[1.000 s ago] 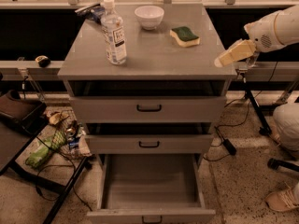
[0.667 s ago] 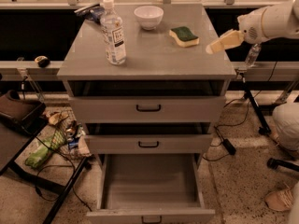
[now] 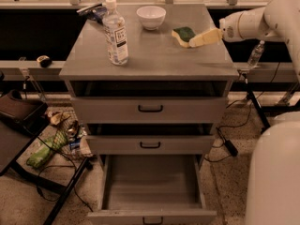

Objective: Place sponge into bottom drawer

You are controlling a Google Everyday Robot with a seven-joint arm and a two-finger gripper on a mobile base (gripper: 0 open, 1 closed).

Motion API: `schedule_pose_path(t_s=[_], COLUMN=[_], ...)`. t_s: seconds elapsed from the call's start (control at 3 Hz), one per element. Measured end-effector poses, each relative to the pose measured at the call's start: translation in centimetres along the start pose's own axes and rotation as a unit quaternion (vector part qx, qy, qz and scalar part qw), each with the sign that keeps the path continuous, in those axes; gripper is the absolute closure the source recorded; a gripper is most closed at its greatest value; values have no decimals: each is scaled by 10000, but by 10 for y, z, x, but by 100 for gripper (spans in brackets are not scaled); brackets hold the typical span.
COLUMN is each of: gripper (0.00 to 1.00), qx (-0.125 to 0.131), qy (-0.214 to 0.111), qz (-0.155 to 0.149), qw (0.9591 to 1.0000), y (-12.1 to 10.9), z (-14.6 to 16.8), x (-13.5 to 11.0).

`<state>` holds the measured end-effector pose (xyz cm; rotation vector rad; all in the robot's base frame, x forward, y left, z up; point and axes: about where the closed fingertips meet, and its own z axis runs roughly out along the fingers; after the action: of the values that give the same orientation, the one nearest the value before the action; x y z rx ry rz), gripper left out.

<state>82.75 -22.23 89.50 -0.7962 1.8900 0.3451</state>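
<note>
- Grey cabinet top (image 3: pixel 159 55) in dim, warm light.
- The gripper (image 3: pixel 192 42) comes in from the right, low over that top. Open or closed? Can't tell.
- The sponge (image 3: pixel 183 33) lies right at its tip, green side up.
- The bowl (image 3: pixel 151 17) and bottle (image 3: pixel 116 32) stand to the left of the sponge.
- The bottom drawer (image 3: pixel 122 214) is pulled out, well below the gripper.

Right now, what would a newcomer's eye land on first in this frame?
The white arm extends in from the right, with its gripper right at the sponge on the back right of the cabinet top. Below, the bottom drawer is pulled wide open. A water bottle and a white bowl also stand on top.
</note>
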Motion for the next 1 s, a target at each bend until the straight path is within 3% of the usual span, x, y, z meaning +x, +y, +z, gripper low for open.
schedule_pose_path(t_s=[0.33,0.67,1.0], gripper=[0,0,19], qx=[16,0,-11], qy=[-3,10,53], qz=[280,402,298], qw=[9996,9992,9995], y=[-7,-8,-3], z=[52,78,96], x=[9,14,9])
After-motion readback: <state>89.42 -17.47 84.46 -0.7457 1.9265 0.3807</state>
